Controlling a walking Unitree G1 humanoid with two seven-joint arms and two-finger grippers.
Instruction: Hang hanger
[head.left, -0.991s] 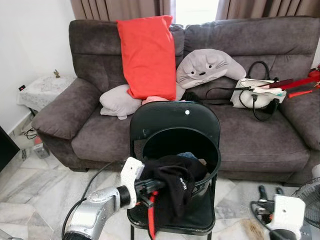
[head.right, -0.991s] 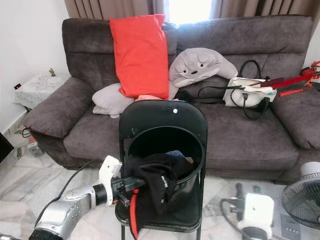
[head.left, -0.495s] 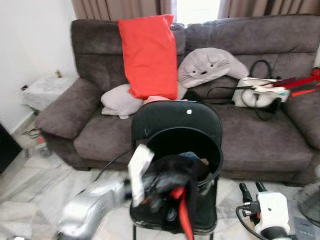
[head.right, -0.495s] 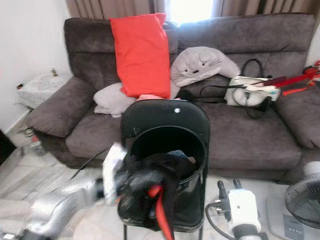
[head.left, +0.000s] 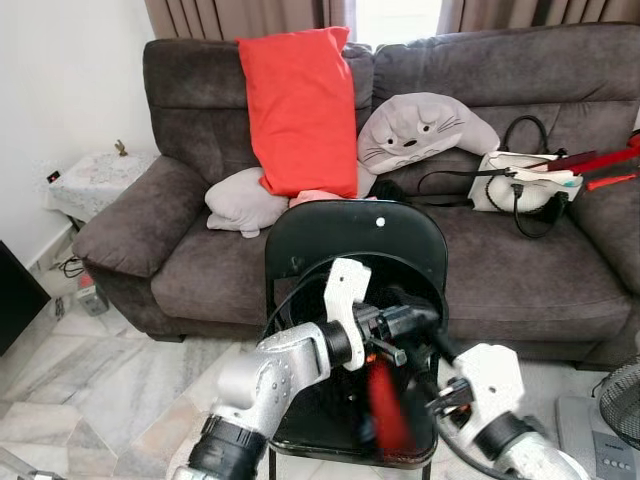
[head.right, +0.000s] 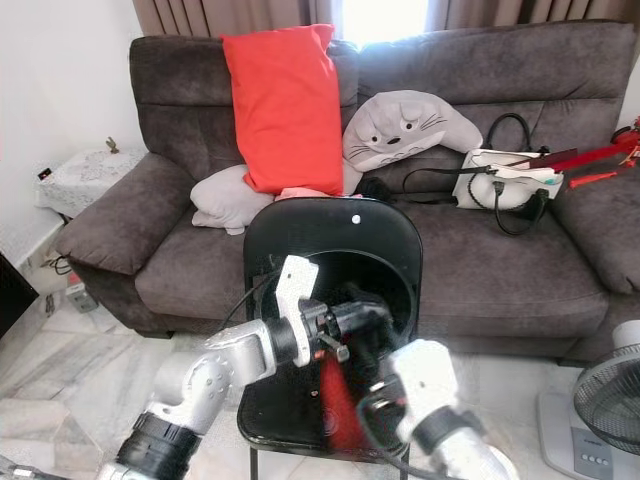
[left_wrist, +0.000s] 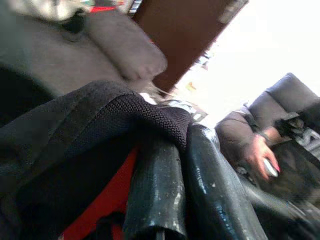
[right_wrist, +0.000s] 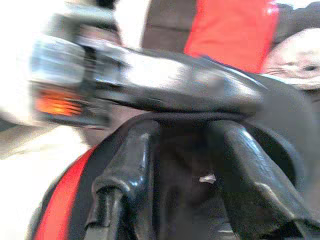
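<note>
My left gripper (head.left: 425, 318) is clamped on the black garment (left_wrist: 75, 130) and its red trim (head.left: 388, 405) above the chair (head.left: 340, 232), lifting them clear. My right gripper (right_wrist: 180, 170) stands apart beneath, ready to support.

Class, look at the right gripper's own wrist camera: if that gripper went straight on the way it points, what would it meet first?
Most likely the black garment with the red trim, lying right between the right gripper and the left gripper; the blur makes depth uncertain.
</note>
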